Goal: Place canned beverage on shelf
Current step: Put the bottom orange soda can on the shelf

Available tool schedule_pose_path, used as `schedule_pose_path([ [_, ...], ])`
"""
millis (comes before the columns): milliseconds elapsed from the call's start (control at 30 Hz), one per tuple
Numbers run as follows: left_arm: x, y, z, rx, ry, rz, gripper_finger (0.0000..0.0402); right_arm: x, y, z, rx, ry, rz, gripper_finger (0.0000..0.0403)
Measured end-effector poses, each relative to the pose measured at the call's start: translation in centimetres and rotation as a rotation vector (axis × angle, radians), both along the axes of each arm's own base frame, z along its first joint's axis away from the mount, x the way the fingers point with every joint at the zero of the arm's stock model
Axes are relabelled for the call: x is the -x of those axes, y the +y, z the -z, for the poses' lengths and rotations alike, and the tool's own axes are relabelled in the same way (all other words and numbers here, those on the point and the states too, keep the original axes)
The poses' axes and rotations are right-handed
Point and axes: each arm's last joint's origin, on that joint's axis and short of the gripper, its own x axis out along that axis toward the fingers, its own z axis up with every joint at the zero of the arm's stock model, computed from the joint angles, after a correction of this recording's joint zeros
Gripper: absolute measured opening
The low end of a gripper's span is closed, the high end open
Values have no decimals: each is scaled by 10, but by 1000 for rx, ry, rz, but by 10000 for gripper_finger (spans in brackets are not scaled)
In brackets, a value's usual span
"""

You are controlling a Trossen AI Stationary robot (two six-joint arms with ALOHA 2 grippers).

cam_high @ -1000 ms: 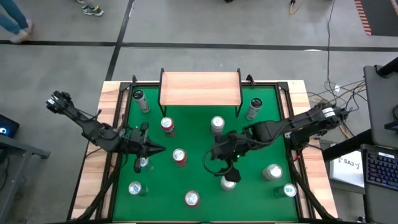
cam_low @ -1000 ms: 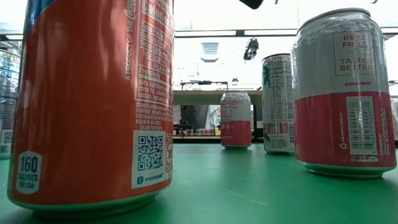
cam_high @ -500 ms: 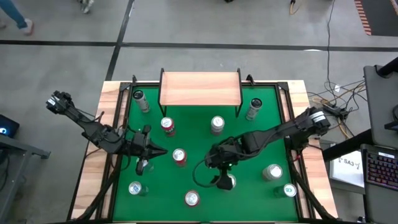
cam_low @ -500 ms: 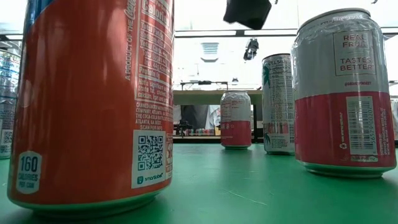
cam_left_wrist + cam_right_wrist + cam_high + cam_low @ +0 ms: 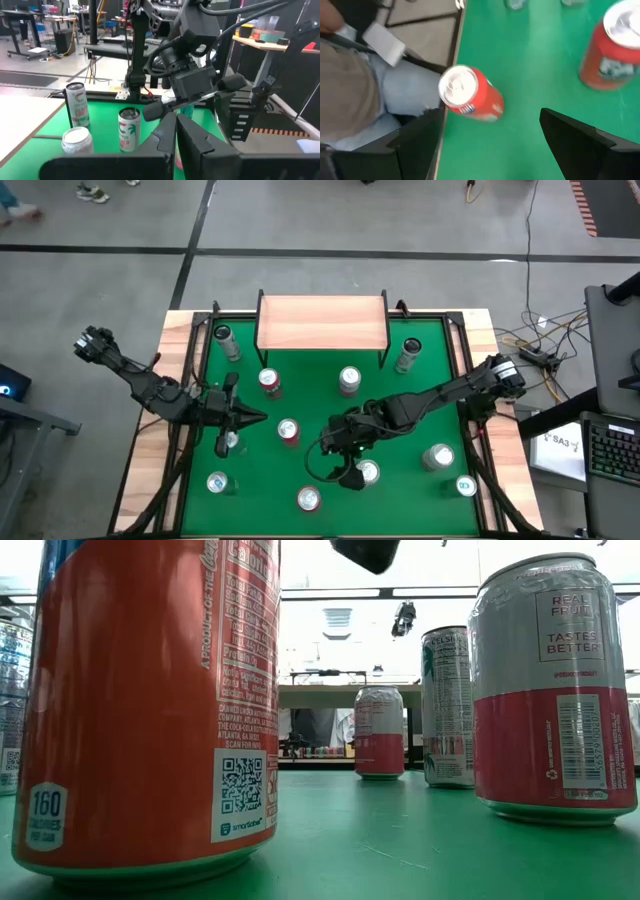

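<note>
While the right arm reaches across the green table [image 5: 410,405], its right gripper [image 5: 347,472] has swung in the last second from a spot over the silver-topped can [image 5: 369,471] towards the near edge. It now hangs just beside that can, on the side of the red can [image 5: 308,499]. Its fingers are spread wide and pinch nothing. In the right wrist view the red can stands upright on the green surface, close to the table's edge, framed between the two open fingers but well clear of both. In the low view a dark part of the arm has slid across the top of the picture, well above the cans, so the gripper is not yet down at can height.

This shift suggests the red can is the one being lined up, though the silver-topped can is just as near, so I cannot be sure which will be taken. Either way, no can is held yet. The shelf [image 5: 322,322] stands at the far edge with its wooden top bare, well apart from the gripper, so the lift and the whole carry are still ahead.

The left gripper [image 5: 252,418] waits over the left side of the table, fingers pressed together
</note>
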Motion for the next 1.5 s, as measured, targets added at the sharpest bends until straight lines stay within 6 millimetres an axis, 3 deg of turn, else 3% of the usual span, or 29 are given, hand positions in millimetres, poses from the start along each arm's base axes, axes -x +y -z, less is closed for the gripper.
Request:
schedule_pose_path([
  [567, -4, -3, 4, -52, 31, 3, 0, -12, 2, -16, -40, -201, 71, 329],
  [1000, -2, -1, 1, -96, 24, 7, 0, 5, 47, -18, 71, -274, 190, 329],
  [1233, -2, -1, 1, -94, 22, 8, 0, 16, 67, -7, 114, -217, 136, 329],
  [1500, -1, -1, 0, -92, 19, 8, 0, 16, 72, -2, 108, -191, 127, 329],
])
